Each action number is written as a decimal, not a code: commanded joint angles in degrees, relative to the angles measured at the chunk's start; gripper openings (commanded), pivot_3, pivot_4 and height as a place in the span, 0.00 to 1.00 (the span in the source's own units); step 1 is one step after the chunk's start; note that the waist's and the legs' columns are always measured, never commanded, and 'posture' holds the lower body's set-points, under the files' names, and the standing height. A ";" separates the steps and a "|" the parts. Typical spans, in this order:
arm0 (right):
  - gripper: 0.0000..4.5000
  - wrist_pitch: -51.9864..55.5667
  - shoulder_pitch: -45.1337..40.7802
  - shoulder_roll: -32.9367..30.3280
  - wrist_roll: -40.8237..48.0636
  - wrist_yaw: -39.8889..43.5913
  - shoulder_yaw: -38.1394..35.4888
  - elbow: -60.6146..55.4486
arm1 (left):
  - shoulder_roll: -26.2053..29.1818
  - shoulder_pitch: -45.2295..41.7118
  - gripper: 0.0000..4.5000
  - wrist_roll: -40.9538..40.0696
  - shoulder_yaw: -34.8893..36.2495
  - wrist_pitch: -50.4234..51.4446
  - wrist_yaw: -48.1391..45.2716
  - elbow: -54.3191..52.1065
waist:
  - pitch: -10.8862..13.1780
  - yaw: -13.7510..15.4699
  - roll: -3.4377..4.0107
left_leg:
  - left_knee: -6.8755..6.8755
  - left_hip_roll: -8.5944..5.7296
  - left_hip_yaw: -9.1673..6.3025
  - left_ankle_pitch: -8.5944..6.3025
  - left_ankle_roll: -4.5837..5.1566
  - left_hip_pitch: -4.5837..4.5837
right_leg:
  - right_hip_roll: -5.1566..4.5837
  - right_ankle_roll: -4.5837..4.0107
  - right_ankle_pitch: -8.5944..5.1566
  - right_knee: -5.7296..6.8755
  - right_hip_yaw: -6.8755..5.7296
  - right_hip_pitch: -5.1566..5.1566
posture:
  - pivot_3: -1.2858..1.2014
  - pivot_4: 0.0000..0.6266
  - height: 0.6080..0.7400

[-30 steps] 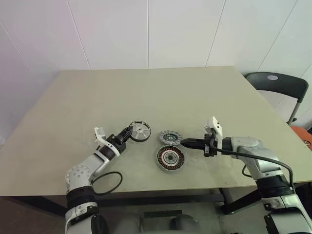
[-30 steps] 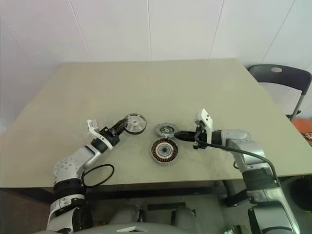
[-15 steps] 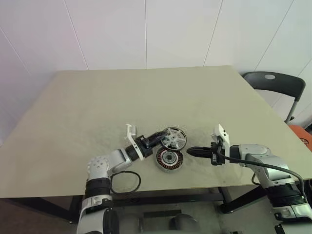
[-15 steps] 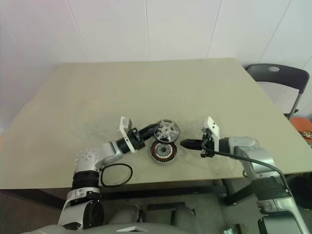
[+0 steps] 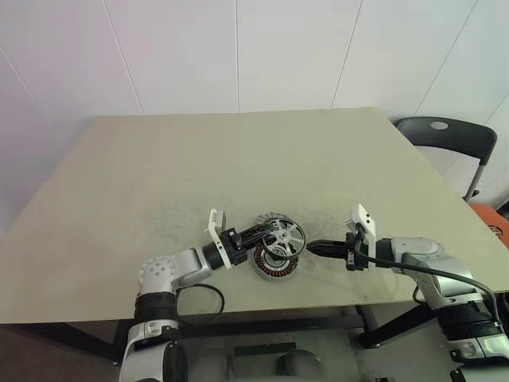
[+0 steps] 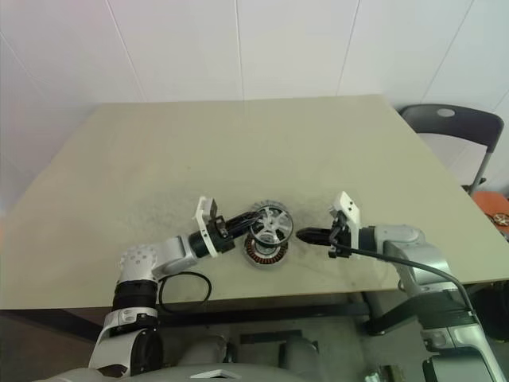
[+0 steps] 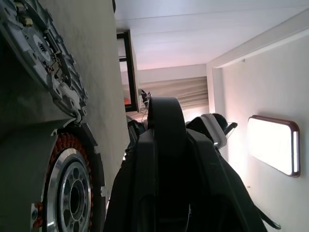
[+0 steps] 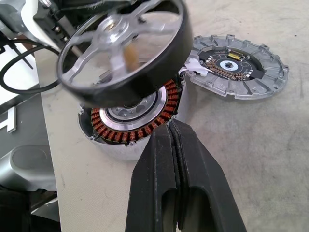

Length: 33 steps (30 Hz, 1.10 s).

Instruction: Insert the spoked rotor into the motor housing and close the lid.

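My left gripper (image 5: 259,235) is shut on the rim of the spoked rotor (image 5: 283,236), a shiny ring with a dark outer band. It holds the rotor tilted just above the motor housing (image 5: 274,263). The housing lies flat near the table's front edge, and its copper windings (image 8: 130,126) show under the rotor. The grey ribbed lid (image 8: 236,65) lies on the table right behind the housing, touching its edge, partly hidden by the rotor in the head views. My right gripper (image 5: 312,247) is shut and empty, pointing at the housing from the right, a short gap away.
A black cable loop (image 5: 204,298) hangs at the table's front edge under my left arm. A dark chair (image 5: 445,135) stands beyond the table's right side. The table (image 5: 238,159) stretches bare behind the parts.
My left gripper has carried the rotor rightward from beside the lid to above the housing. The right gripper has drawn back slightly from the housing. The head camera has shifted.
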 commanded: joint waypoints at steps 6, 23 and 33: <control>0.00 -1.21 -1.18 -0.34 -0.31 0.09 -1.20 -0.30 | 1.94 2.69 0.10 0.56 0.13 1.53 0.11 -1.37 | -0.01 -1.01 0.02 | -0.01 0.03 -0.01 0.00 0.00 0.07 | 0.00 0.00 0.00 0.01 0.00 0.06 | 0.52 0.00 1.00; 0.00 -1.59 -0.80 -0.15 -1.06 -0.11 -1.18 0.29 | 2.86 5.96 0.10 0.26 0.99 0.61 1.02 -4.33 | -0.02 -1.43 0.04 | -0.04 0.07 -0.02 0.00 0.00 0.14 | 0.01 -0.01 0.00 0.04 0.02 0.08 | 0.52 0.00 1.00; 0.00 -1.51 -1.12 0.04 -1.40 0.04 -1.08 0.62 | 2.45 6.68 0.10 0.51 1.15 -1.17 0.98 -5.11 | -0.03 -1.46 0.05 | -0.07 0.09 -0.02 0.00 0.00 0.16 | 0.03 -0.01 0.00 0.04 0.02 0.07 | 0.52 0.00 1.00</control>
